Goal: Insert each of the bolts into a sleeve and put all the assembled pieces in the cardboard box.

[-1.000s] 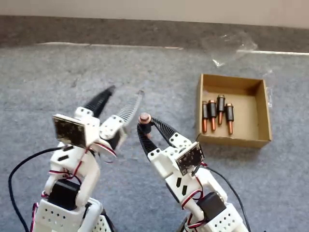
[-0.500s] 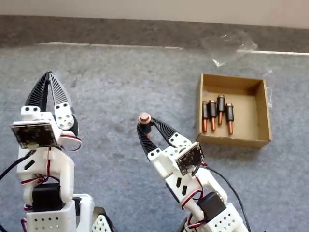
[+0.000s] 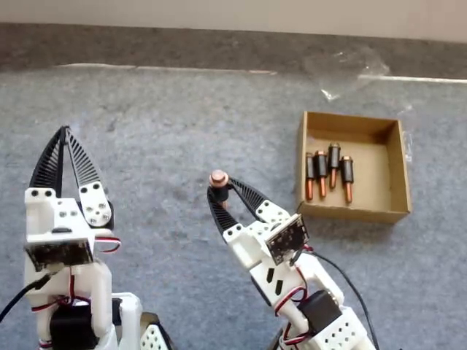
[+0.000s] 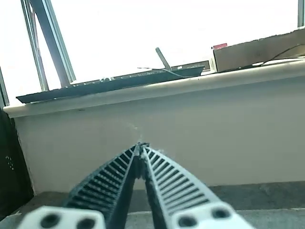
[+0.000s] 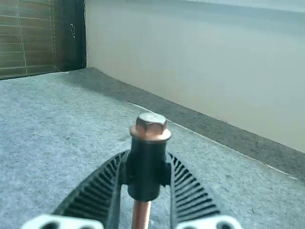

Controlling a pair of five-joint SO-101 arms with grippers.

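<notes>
It looks like an office or a small lab room. A bright window (image 4: 143, 33) sits above a deep sill (image 4: 200, 76) with a dark keyboard-like slab (image 4: 109, 82) on it. There are slatted blinds (image 5: 26, 38), a plain pale wall (image 5: 214, 57) and grey carpet (image 3: 182, 109).

Clamped between the right gripper's (image 3: 221, 191) fingers, upright: one assembled piece (image 3: 218, 179), bolt head on top, shank poking out below the sleeve. Off to this gripper's right and a touch ahead: the cardboard box (image 3: 350, 213), flat on the table (image 3: 182, 109). Inside it, four assembled pieces (image 3: 328, 173) lying side by side, in the half nearer the gripper. Farther ahead, beyond the box: a plastic bag (image 3: 346, 69). Well apart to the left: the left gripper (image 3: 64, 133), tips together, pointing ahead.
</notes>
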